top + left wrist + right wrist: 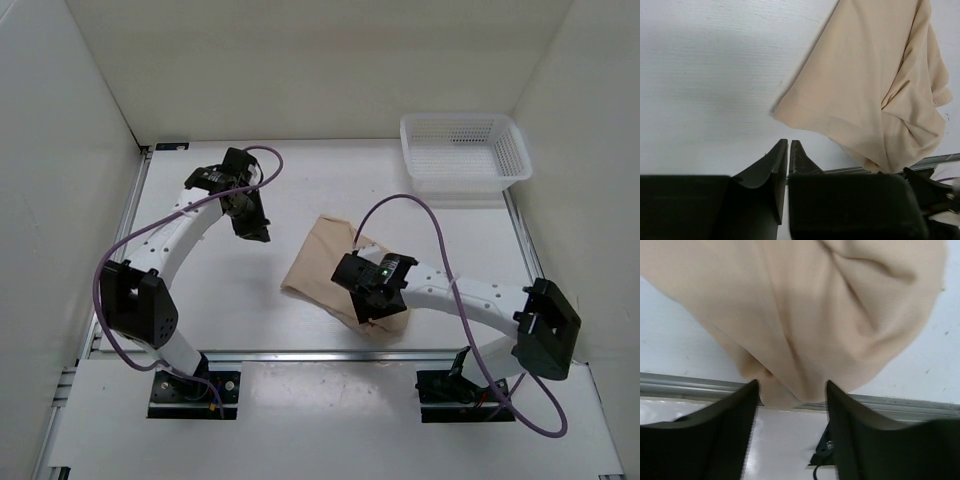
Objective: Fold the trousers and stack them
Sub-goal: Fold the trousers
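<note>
Right hand (pixel 792 387) is closest in its wrist view: two dark fingers (pixel 735 410) spread apart, with a bulge of the trousers (pixel 805 315) sitting below the gap between them. Cloth edge lies below both fingers, touching neither. It does not look squeezed, so the hand is spread, not pinching. Below the fingertips runs the metal rail (pixel 690 382) at the near edge of the worktop (pixel 230 300), and the fabric's near tip overlaps it in this view.

Left hand (pixel 789 142) has its fingers pressed together with only a thin slit between them, and nothing is in it. It hangs over bare worktop. Trousers lie ahead and to the right of it, apart, no contact.

Top view: trousers are a compact, folded, light beige bundle, roughly diamond-shaped and wrinkled, lying flat on the worktop right of centre, toward the near edge. One corner points to the far side and the wide end lies near the rail. Right hand sits over the bundle's near-right end, hiding part of it. Right arm bends in from the right side. Left hand is to the left of the bundle's far corner, near but not touching, with the left arm arching up from its base at near left.

White mesh basket (pixel 465 180) stands in the far right corner of the worktop, well apart from the trousers. Purple cables loop off both arms.
</note>
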